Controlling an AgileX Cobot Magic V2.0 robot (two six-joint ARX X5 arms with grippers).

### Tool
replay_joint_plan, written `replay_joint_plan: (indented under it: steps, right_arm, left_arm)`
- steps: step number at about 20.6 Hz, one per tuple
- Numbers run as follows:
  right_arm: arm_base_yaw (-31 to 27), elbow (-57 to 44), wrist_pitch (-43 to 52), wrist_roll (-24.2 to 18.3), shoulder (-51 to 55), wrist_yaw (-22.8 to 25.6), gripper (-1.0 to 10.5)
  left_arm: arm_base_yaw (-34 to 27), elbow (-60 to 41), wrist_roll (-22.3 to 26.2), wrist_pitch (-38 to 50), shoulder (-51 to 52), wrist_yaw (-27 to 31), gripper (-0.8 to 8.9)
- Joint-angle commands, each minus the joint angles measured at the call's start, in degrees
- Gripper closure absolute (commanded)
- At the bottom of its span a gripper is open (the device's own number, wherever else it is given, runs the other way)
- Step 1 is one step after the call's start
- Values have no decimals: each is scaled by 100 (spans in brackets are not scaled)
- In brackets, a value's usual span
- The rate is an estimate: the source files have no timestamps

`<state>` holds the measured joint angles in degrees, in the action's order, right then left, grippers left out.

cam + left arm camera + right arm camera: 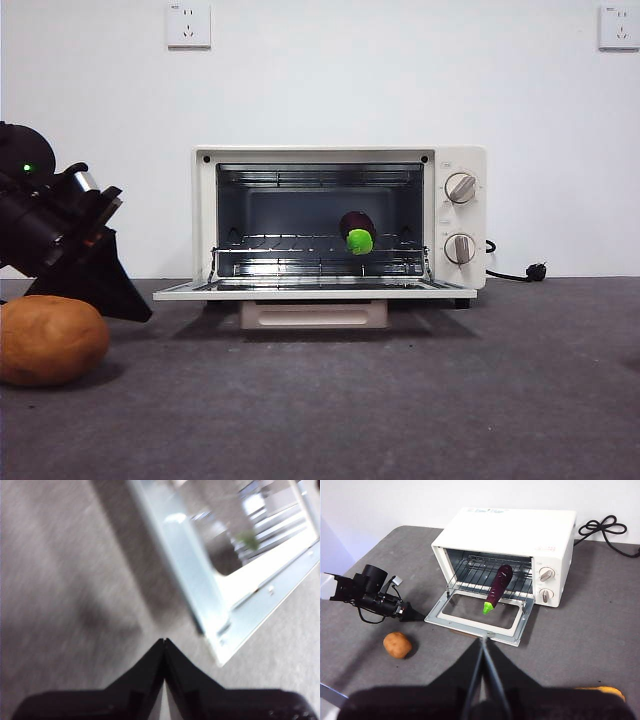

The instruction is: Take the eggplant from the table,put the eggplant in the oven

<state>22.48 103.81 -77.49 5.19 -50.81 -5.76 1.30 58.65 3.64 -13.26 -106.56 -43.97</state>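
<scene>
The eggplant [497,588] lies on the wire rack [479,575] inside the open oven [520,535], green end toward the door. My left gripper [415,616] is pinched closed and empty, low by the door's left corner. My right gripper [484,640] is closed and empty too, up high.

A round orange-brown potato [50,340] lies on the surface, a black power cord [515,272] trails behind, two wall sockets [189,25] above.
</scene>
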Motion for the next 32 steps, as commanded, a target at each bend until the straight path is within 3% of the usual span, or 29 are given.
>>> replay_joint_plan:
  steps: [1, 17, 32]
  right_arm:
    - [4, 4, -138, 83, 22, 24, 958]
    - [4, 7, -138, 133, 48, 24, 958]
    - [4, 7, -138, 168, 48, 24, 958]
  left_arm:
    - [42, -55, -155, 238, -87, -122, 819]
    - [181, -55, -564, 960, -243, -597, 819]
    - [125, -28, -1910, 2304, -240, -1397, 819]
